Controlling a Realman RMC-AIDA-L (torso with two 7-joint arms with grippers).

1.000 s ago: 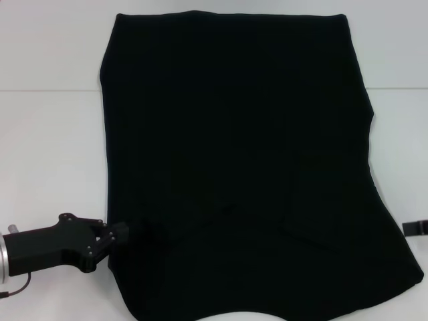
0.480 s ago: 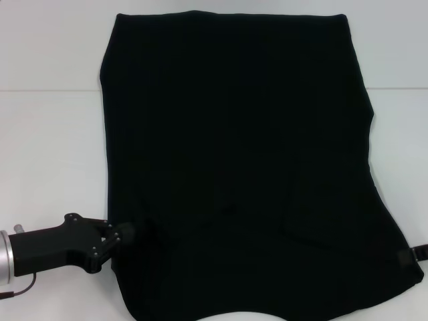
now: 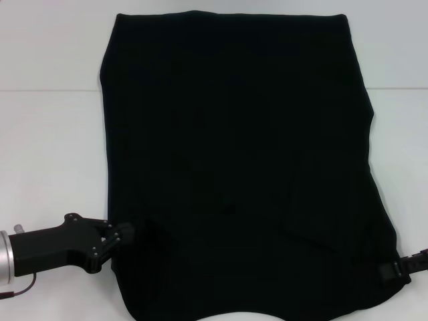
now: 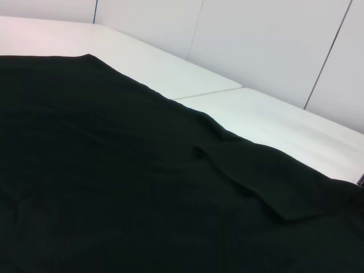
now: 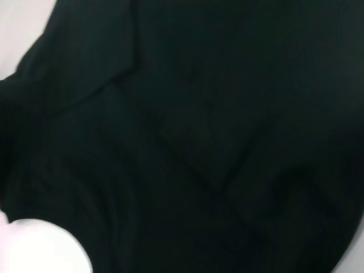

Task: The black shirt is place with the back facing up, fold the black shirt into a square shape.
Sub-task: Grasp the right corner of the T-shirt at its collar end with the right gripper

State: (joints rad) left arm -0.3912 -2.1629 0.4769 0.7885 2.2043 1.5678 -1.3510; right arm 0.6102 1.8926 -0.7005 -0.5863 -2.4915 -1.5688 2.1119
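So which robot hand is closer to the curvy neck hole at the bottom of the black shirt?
Left, slightly. The left gripper sits at the black shirt's near left edge beside the neck hole; the right gripper is at the near right corner, farther off.

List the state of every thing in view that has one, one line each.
black shirt: spread flat on the table, not yet a square, small ridge of cloth near its near right part.
left gripper: low at the shirt's near left edge, fingertips lost against the dark cloth.
right gripper: at the shirt's near right corner, only its tip in the head view.
table: white, shirt lying over its middle.
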